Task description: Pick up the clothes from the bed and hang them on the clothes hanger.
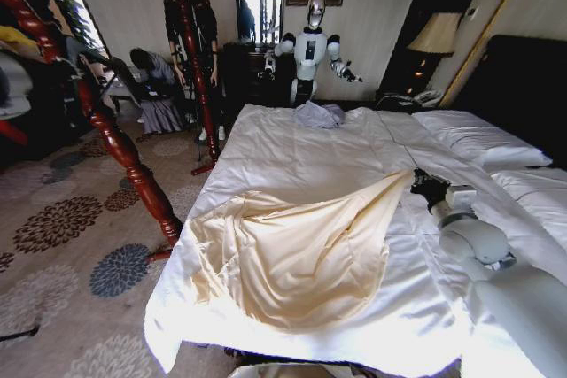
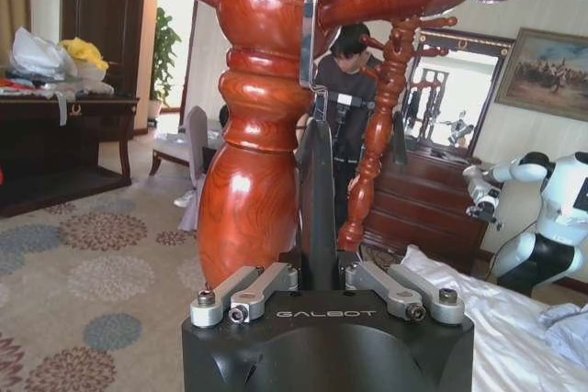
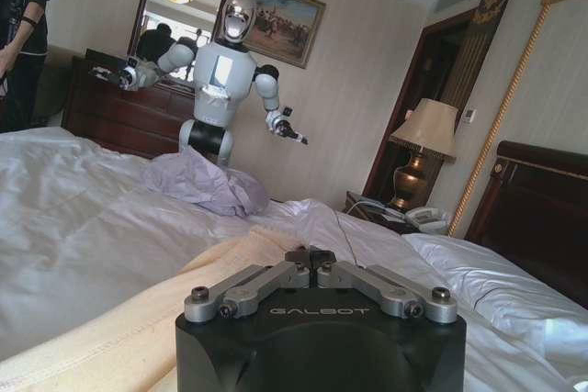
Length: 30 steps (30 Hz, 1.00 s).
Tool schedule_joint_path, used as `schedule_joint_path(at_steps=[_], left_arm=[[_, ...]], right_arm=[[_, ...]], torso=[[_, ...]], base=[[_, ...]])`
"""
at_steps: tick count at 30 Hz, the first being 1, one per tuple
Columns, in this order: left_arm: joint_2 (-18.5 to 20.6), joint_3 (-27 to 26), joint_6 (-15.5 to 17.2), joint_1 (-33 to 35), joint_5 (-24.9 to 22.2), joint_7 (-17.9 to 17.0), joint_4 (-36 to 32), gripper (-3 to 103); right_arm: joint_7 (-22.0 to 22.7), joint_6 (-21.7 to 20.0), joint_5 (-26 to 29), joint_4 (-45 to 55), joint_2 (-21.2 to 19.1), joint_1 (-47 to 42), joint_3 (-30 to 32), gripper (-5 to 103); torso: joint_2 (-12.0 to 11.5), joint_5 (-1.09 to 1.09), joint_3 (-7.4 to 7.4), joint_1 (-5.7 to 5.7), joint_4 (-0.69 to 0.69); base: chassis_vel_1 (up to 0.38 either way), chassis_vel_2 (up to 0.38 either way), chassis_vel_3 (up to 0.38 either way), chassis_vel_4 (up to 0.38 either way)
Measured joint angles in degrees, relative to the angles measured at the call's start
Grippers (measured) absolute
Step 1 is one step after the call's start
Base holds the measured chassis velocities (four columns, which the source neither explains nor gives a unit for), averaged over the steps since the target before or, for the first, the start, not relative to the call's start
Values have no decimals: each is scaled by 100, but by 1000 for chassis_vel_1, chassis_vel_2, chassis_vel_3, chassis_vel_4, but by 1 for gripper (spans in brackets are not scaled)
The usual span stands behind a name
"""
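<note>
Right tool (image 1: 423,185) pinches clothes (image 1: 301,250) on bed (image 1: 292,143); left tool (image 2: 318,268) (wrist view) clamps clothes hanger (image 2: 318,190).

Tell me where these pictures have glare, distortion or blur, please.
Head view: wide-angle bending curves the white bed and the carved red-brown wooden post; the window at upper left is blown out. Left wrist view: the bright doorway behind washes out detail. Right wrist view: the pale cream-yellow silky garment nearest the lens looks soft.
</note>
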Motion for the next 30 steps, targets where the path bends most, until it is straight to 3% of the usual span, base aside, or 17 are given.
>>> schedule_joint_path(at_steps=[9,15,23,30], left_arm=[[151,-30,-93,-19,440,378,-329,16],[250,-63,-129,-29,449,513,-550,16],[320,-167,-158,127,296,536,-1009,16],[500,-713,-182,571,-30,543,-1645,16]], right_arm=[[6,4,-6,1,0,8,-16,0],[20,4,-8,18,10,0,-16,0],[31,3,6,53,-10,-19,6,0],[31,4,-26,-17,20,-49,7,0]], torso=[[0,0,0,0,1],[0,0,0,0,1],[0,-2,0,0,1],[0,0,0,0,1]], base=[[0,0,0,0],[0,0,0,0],[0,0,0,0],[0,0,0,0]])
